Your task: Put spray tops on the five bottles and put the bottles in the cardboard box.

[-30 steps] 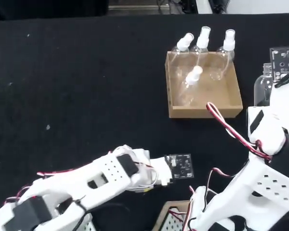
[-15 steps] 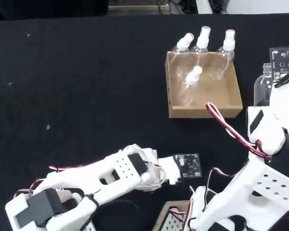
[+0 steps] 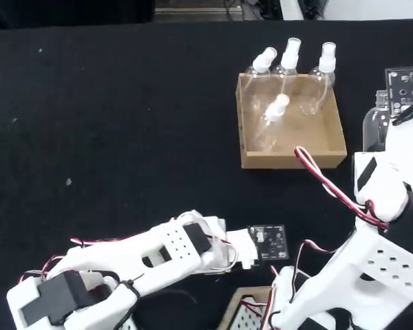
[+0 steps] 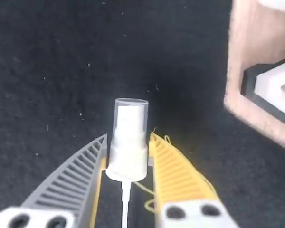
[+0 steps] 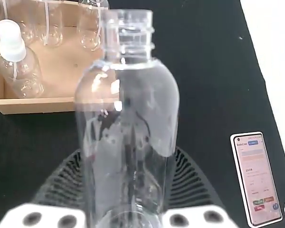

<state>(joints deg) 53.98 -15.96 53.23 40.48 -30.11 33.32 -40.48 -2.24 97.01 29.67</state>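
My left gripper (image 4: 128, 140) is shut on a white spray top (image 4: 128, 135) with a clear cap, its thin tube lying between the fingers, down at the black table. The left arm (image 3: 158, 254) lies low at the near edge. My right gripper (image 5: 128, 159) is shut on a clear bottle (image 5: 128, 133) with an open threaded neck and no top; this bottle (image 3: 374, 125) is held up in the air just right of the cardboard box (image 3: 292, 159). Several bottles with white spray tops stand in the box, one (image 3: 270, 120) in its middle and others (image 3: 289, 58) along its far wall.
A phone (image 5: 256, 178) lies on the black table near its right edge. A brown board (image 4: 256, 66) carrying a white arm part sits close to the left gripper, and this board (image 3: 244, 302) lies at the near edge. The table's left half is bare black cloth.
The left arm has slid to the right along the near edge to the spray top and shut its gripper on it. The right arm and its bottle have stayed still.
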